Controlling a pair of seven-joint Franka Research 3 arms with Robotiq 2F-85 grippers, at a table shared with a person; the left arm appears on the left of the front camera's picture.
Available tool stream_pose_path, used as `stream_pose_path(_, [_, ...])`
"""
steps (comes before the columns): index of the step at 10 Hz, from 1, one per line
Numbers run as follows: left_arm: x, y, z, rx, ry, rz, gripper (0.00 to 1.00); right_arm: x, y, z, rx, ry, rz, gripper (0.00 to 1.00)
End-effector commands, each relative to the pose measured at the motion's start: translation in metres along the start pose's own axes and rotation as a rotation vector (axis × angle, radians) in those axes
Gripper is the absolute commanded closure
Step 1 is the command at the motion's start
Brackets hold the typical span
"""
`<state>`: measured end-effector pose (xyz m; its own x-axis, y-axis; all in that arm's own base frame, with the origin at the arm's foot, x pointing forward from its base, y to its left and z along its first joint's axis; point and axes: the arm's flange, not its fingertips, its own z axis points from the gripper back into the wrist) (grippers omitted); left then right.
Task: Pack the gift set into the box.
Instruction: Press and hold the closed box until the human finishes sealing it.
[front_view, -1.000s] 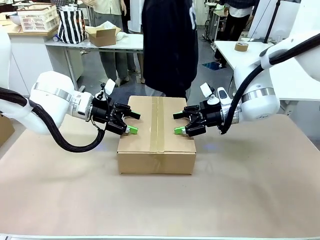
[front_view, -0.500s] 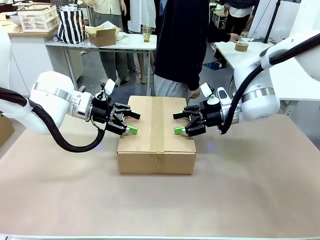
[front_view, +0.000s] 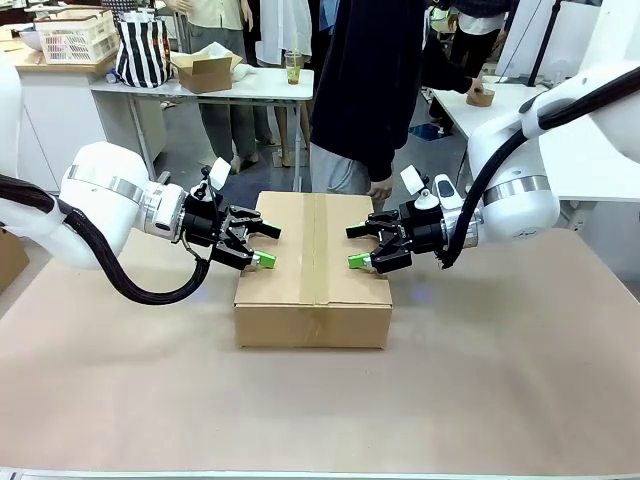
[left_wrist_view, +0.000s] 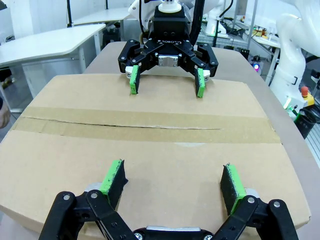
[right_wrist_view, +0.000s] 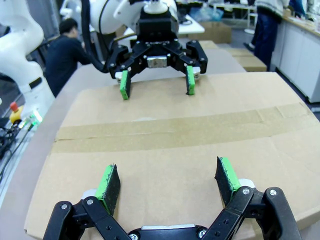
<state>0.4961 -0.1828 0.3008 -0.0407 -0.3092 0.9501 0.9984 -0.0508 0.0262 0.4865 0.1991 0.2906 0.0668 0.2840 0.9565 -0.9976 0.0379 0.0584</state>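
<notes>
Box sits taped shut and unmoved between your spread-open left gripper and right gripper; only the person shifted toward the side table, so packing hasn't begun.

Box mid-table; left gripper over left edge, right gripper over right.

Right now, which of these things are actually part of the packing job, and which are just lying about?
Part of the job:
- the box, taped shut
- the left tool, open over it
- the right tool, open over it

Just lying about:
- white basket
- striped bag
- small carton
</notes>
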Motion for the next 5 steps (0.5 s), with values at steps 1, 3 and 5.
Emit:
stream_pose_path(1, [-0.0046, -0.0031, -0.0011, 0.007, 0.009, -0.009, 0.00, -0.0023, -0.0003, 0.0000, -0.005, 0.009, -0.001, 0.00])
stream_pose_path(3, [-0.0046, -0.0031, -0.0011, 0.007, 0.009, -0.009, 0.00, -0.0023, -0.0003, 0.0000, -0.005, 0.009, -0.001, 0.00])
stream_pose_path(5, [-0.0046, -0.0031, -0.0011, 0.007, 0.009, -0.009, 0.00, -0.0023, -0.0003, 0.0000, -0.005, 0.009, -0.001, 0.00])
